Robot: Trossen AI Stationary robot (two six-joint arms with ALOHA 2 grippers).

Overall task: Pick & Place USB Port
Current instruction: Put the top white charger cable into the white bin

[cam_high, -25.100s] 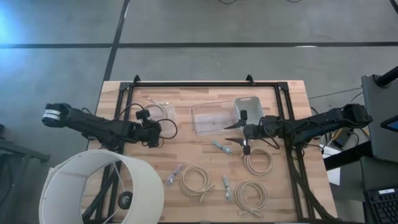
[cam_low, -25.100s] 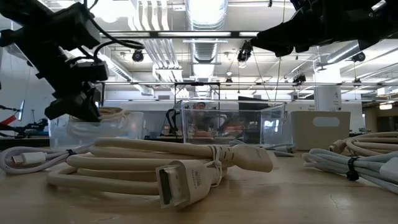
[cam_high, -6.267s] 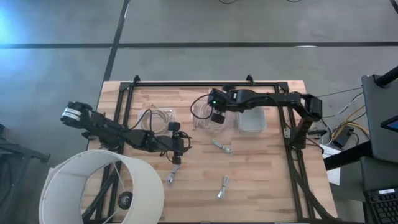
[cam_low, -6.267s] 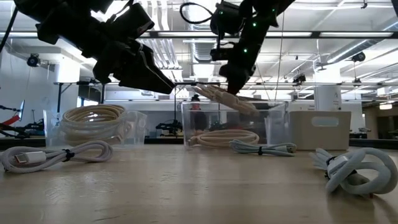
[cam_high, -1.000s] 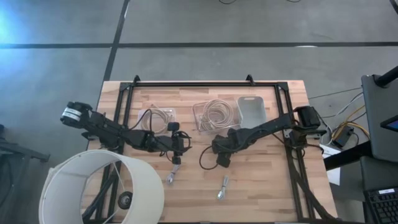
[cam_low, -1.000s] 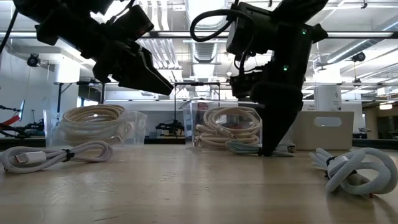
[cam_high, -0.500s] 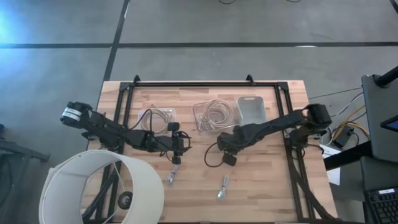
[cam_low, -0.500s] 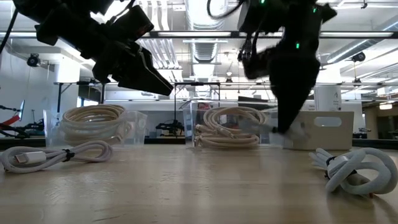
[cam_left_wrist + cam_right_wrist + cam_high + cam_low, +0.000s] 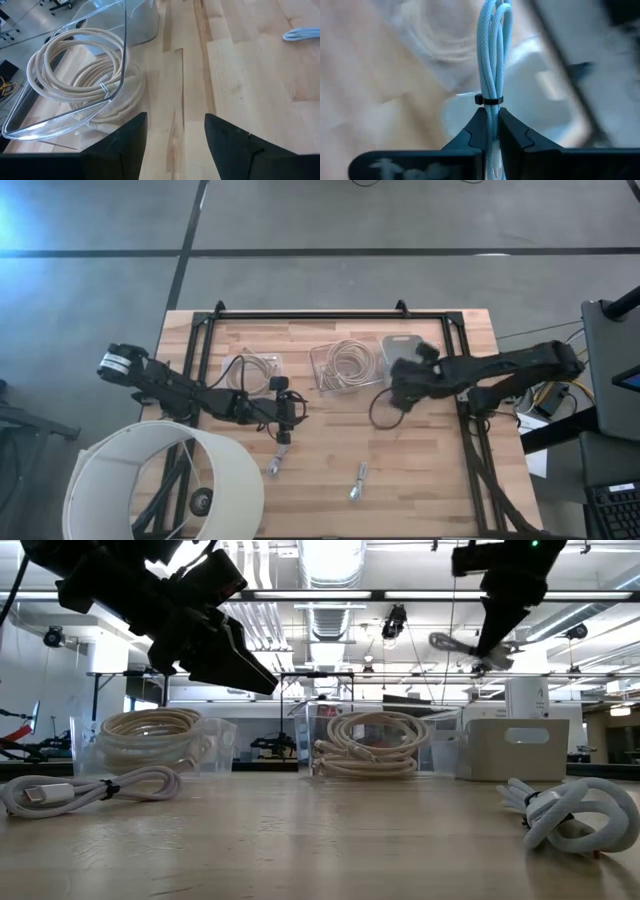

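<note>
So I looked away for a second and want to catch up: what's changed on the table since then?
The right gripper closed on the light blue cable bundle, lifted it off the table and swung toward the grey bin. The left gripper stayed open above the table; the two clear bins of coiled cables and two loose bundles stayed put.

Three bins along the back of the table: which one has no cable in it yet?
The opaque grey bin, nearest the right arm. The two clear bins beside it each hold coiled cream cables. The right gripper holds a pale blue cable bundle.
</note>
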